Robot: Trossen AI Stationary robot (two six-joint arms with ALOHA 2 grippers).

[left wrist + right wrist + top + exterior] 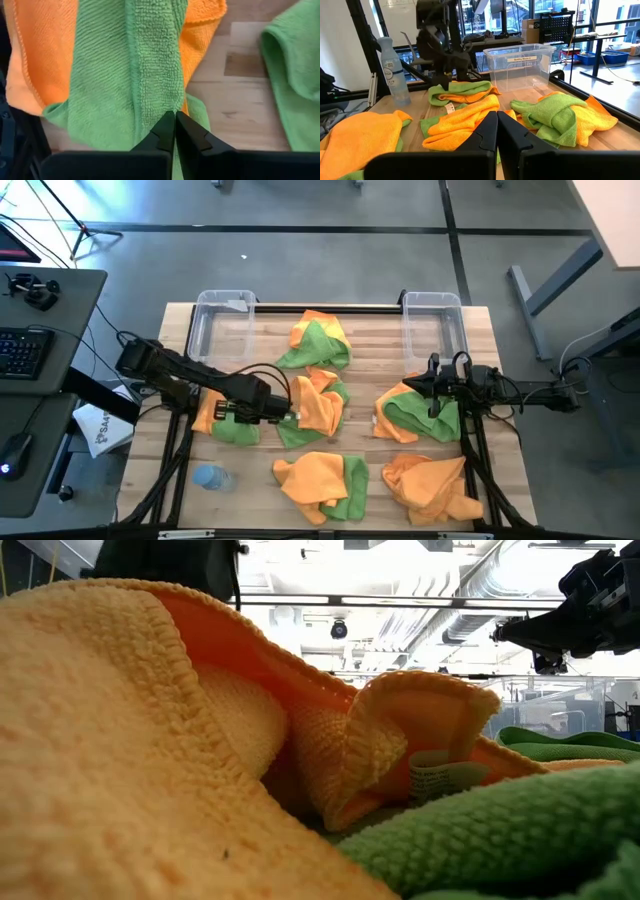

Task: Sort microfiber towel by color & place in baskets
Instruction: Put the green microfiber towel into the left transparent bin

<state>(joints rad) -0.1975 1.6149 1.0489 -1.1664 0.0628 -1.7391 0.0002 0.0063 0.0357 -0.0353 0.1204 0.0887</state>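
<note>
Microfiber towels, soft orange and green cloths (318, 408), lie unsorted mid-table; both clear plastic baskets (222, 320) look empty. Left gripper (293, 417) pinched closed at a green fold, apparently to lift it; right gripper (432, 387) closed, hovering.

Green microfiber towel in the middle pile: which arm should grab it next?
Left, probably. The left tool, fingers shut and empty, already sits at that bunched green microfiber towel. The right tool sits over another pile, farther away.
</note>
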